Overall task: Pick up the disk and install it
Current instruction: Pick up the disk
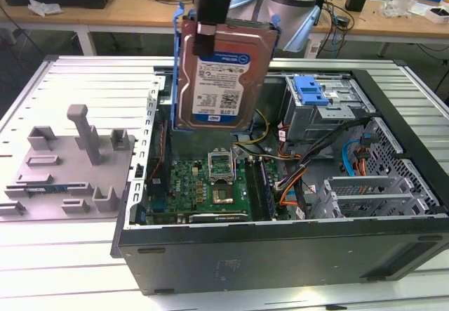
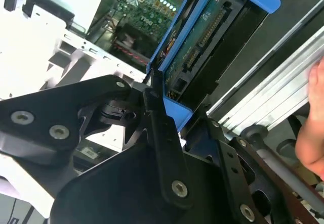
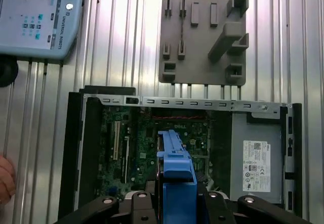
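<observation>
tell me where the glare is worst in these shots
Exterior view: the ribbed aluminium table blows out white along its near edge, while the silver hard disk in its blue plastic rail frame is evenly lit. First wrist view: bright streaks run down the table's ribs beside the grey plastic holder. Second wrist view: the surface beside the green circuit board is washed out to white.

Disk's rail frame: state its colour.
Blue; the rail frame around the disk shows best in the exterior view.

Held disk (image 1: 223,65) hung clear above open case (image 1: 280,248); motherboard (image 1: 203,181) beneath lay unobstructed; cables (image 1: 298,184) and drive cage (image 1: 330,118) crowded exterior view's right; grey holder (image 1: 70,163) stood right beside case on table (image 1: 70,269).
</observation>
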Controlling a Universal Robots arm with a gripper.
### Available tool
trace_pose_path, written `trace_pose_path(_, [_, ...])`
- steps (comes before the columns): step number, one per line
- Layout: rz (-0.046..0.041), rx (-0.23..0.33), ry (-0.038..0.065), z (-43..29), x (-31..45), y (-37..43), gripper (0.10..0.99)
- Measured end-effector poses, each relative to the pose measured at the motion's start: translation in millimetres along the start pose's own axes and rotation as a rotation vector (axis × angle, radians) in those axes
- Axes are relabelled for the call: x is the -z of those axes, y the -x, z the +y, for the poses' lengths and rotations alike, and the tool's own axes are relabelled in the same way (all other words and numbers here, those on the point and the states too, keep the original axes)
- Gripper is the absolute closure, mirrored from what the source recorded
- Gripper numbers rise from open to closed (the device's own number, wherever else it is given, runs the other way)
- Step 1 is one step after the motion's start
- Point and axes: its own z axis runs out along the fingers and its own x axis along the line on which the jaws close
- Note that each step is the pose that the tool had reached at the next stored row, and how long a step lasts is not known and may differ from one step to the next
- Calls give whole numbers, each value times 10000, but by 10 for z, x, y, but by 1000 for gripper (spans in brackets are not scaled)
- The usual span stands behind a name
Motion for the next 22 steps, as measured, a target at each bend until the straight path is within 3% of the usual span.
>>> trace_pose_path(11, [95,72,112,-386,37,-163,718])
trace_pose_path(18, [170,188,216,-695,69,-247,718])
trace_pose_path(22, [218,234,218,-735,71,-256,718])
